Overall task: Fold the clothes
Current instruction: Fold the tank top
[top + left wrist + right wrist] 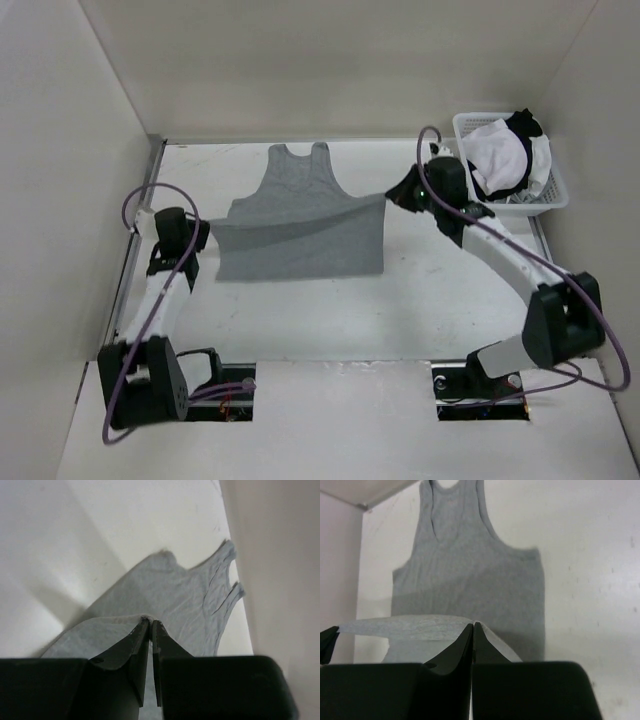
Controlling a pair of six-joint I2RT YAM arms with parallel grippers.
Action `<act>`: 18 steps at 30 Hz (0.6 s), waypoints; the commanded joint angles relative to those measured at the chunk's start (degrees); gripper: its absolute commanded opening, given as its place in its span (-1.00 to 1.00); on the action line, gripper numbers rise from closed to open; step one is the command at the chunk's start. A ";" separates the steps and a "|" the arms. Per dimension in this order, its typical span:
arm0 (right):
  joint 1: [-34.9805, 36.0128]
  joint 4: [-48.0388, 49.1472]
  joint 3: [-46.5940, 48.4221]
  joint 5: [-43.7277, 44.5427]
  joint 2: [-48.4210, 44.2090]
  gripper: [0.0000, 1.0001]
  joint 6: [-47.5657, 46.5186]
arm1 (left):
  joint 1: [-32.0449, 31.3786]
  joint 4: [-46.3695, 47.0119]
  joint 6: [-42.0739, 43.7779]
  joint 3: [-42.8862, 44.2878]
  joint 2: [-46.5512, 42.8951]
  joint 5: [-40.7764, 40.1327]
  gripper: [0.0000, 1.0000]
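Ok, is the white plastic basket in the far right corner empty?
No, the white plastic basket holds a crumpled white garment with black trim that rises above its rim.

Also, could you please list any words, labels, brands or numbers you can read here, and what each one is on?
None can be read in any view.
The grey top is plain, no label or print showing.
The white basket and the white garment in it show no lettering.
Anything on the arm bases is too small to read.
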 commanded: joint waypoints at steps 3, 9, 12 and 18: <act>-4.93 4.76 19.09 -6.84 16.02 -1.00 -2.30 | 0.12 17.70 -1.34 13.06 15.55 -2.50 -0.89; -8.01 -0.16 40.98 -9.48 35.10 -1.00 -2.38 | -0.85 18.42 -0.11 31.86 37.71 -0.75 -0.88; -9.06 -1.22 49.69 -9.39 42.14 -0.99 -1.51 | -1.29 17.80 2.00 41.44 46.50 -1.19 -0.85; -9.24 0.70 52.10 -7.63 46.30 0.05 -0.18 | -0.67 20.34 2.44 45.62 52.51 3.73 -0.19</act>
